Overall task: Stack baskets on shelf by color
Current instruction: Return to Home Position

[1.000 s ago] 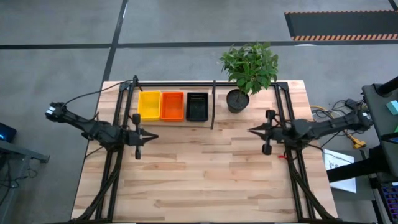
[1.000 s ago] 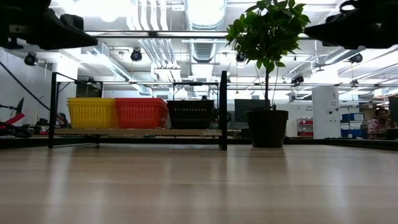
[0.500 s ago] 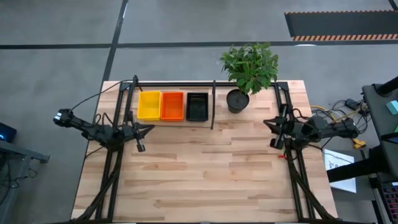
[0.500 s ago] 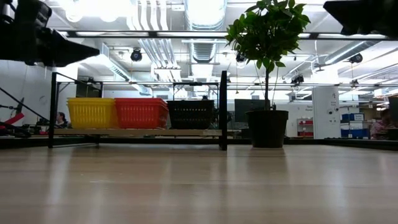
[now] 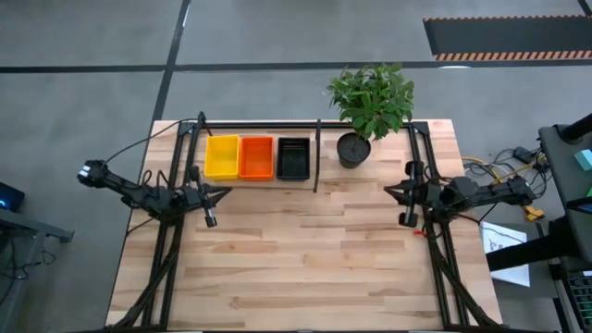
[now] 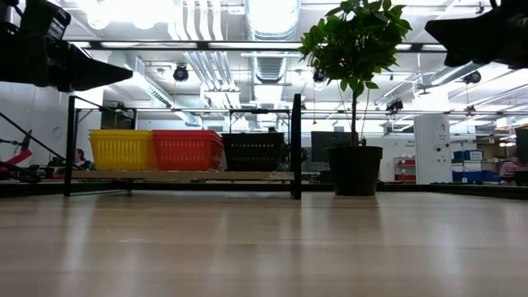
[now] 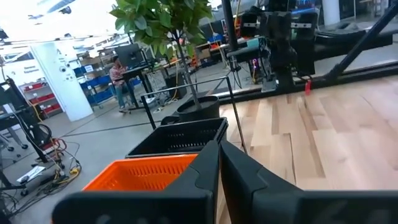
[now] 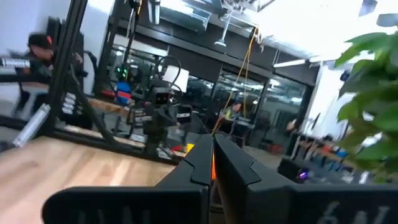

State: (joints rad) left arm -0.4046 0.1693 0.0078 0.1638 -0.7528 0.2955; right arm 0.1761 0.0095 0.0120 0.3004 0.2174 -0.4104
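Three baskets sit side by side on the shelf point(image 6: 181, 175) near the table's far edge: yellow point(image 5: 222, 156), red-orange point(image 5: 256, 157) and black point(image 5: 293, 158). The low view shows the same row: yellow point(image 6: 121, 149), red-orange point(image 6: 187, 149), black point(image 6: 254, 152). My left gripper point(image 5: 222, 192) hovers shut above the table, in front of the yellow basket, pointing right. Its wrist view looks over the red-orange basket point(image 7: 149, 174) and the black one point(image 7: 186, 135). My right gripper point(image 5: 387, 191) hovers shut near the table's right side, pointing left.
A black round pot point(image 5: 352, 150) with a leafy plant point(image 5: 372, 94) stands just right of the shelf's end rod point(image 5: 317, 157). Black frame rods run along the table's left point(image 5: 166, 240) and right point(image 5: 444, 259) sides. Bare wooden tabletop point(image 5: 305, 259) spreads in front of the shelf.
My left gripper has shifted slightly toward the table's far edge and turned a little about its axis. My right gripper has pulled back toward the right edge, turning on the way. The baskets have stayed where they were.
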